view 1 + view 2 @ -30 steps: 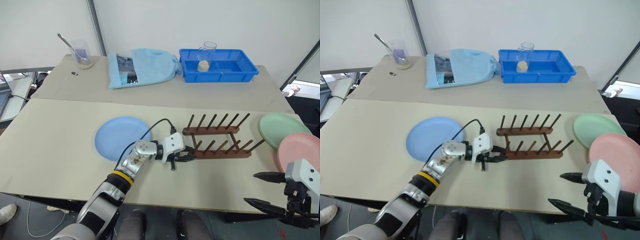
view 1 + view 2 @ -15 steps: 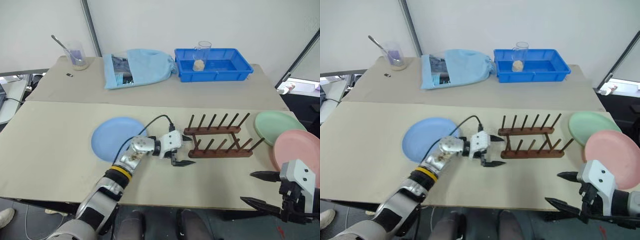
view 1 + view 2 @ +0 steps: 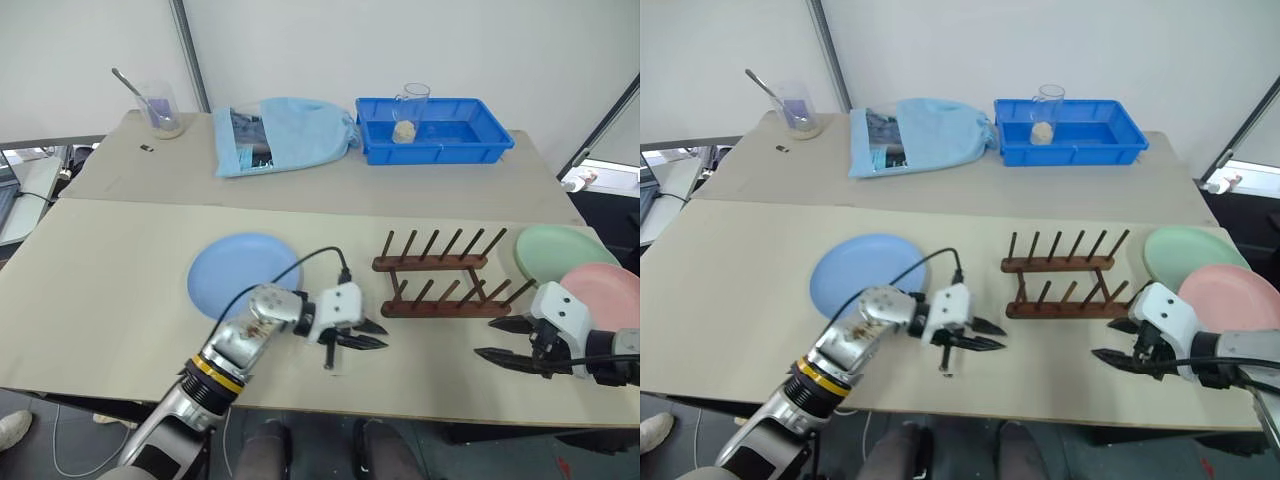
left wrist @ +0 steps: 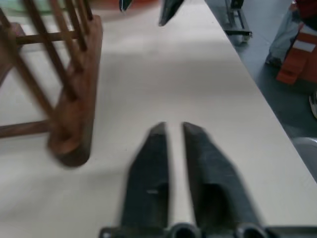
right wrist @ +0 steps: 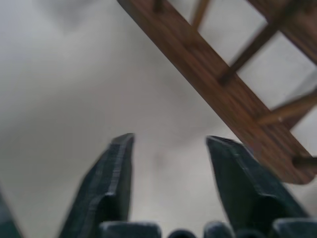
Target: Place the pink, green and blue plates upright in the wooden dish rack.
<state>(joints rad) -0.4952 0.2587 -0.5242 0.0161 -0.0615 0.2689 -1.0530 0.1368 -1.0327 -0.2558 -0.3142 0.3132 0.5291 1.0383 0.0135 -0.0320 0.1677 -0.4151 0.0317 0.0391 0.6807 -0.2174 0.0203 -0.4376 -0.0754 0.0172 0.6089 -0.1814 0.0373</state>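
The wooden dish rack (image 3: 445, 285) stands empty at mid table. Left of it the blue plate (image 3: 245, 275) lies flat. At the table's right end the green plate (image 3: 560, 252) lies flat, with the pink plate (image 3: 605, 292) overlapping its near side. My left gripper (image 3: 384, 336) is shut on nothing, low over the table, a short way off the rack's left end (image 4: 74, 99). My right gripper (image 3: 484, 338) is open and empty just in front of the rack's right end (image 5: 223, 84), beside the pink plate.
At the back stand a bright blue tray (image 3: 470, 135) holding a glass cup (image 3: 415, 105), a light blue cloth bag (image 3: 285, 135) and a beaker with a spoon (image 3: 160, 108). The table's front edge (image 3: 400, 405) runs close below both grippers.
My left gripper drew back from the rack's left end, opened, then shut empty. My right gripper moved over and down to the rack's right end, its fingers closer together.
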